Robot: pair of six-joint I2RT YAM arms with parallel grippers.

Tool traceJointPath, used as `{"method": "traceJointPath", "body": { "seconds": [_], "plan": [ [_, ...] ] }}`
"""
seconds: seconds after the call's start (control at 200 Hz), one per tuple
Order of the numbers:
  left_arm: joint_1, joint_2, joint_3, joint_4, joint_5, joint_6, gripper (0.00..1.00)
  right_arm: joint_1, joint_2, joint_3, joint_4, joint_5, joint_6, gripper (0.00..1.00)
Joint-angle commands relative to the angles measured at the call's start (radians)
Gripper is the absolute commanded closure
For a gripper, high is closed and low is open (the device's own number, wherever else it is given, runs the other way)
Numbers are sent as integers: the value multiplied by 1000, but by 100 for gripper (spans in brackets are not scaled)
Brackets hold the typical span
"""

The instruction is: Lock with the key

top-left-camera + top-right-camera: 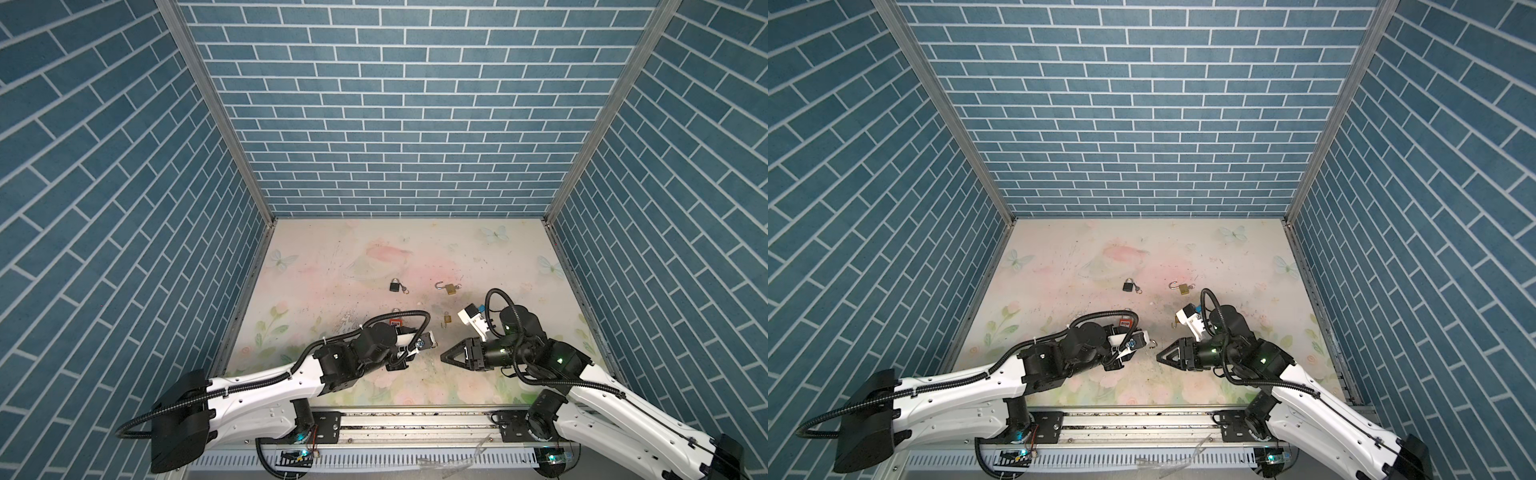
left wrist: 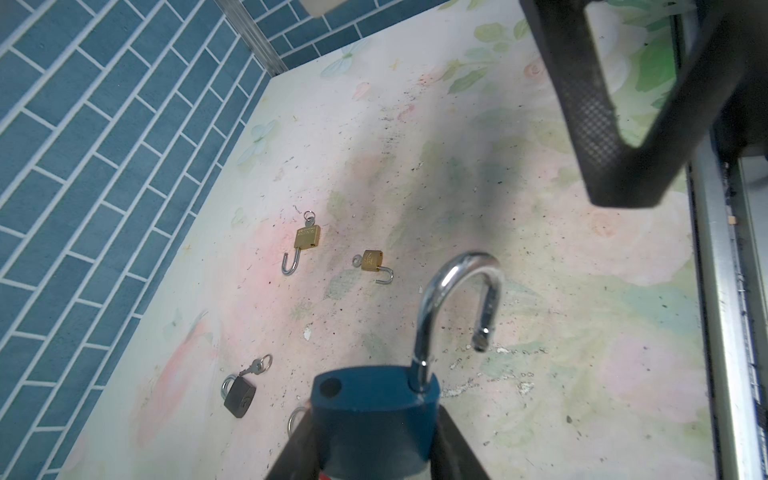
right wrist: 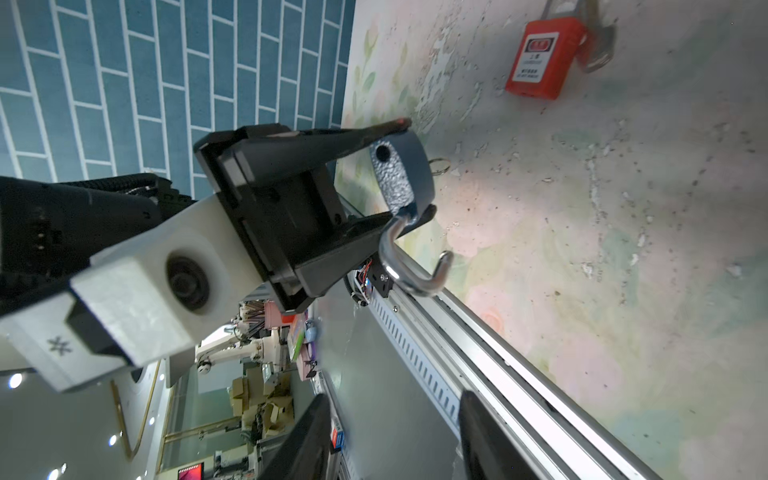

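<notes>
Near the middle of the front edge of the table [image 1: 374, 249], held up off the surface: a blue padlock [image 2: 374, 415], clamped at its narrow sides by the left gripper [image 3: 409, 174]. Likely heavy for its size, rigid, smooth-painted, so apt to twist in a light pinch; best gripped on the body, clear of the chrome shackle [image 2: 457, 282], swung open off its hole. Opposite, spread and empty, the right gripper [image 3: 392, 415].

White arms [image 1: 249, 409], black joints [image 1: 376, 336], ribbed cables [image 1: 133, 435], seemingly green lights [image 1: 560, 360].
</notes>
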Motion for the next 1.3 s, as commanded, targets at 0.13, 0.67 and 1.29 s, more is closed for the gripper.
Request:
{"method": "traceJointPath", "body": {
  "seconds": [0.13, 0.67, 1.29],
  "plan": [
    [-2, 30, 4, 72, -16, -5, 100, 0, 33, 13, 135, -69, 74, 48],
    [-1, 14, 36, 30, 45, -27, 100, -1, 111, -6, 220, 20, 70, 51],
    [-6, 24, 63, -10, 105, -38, 100, -32, 178, 62, 145, 105, -43, 69]
  ]
}}
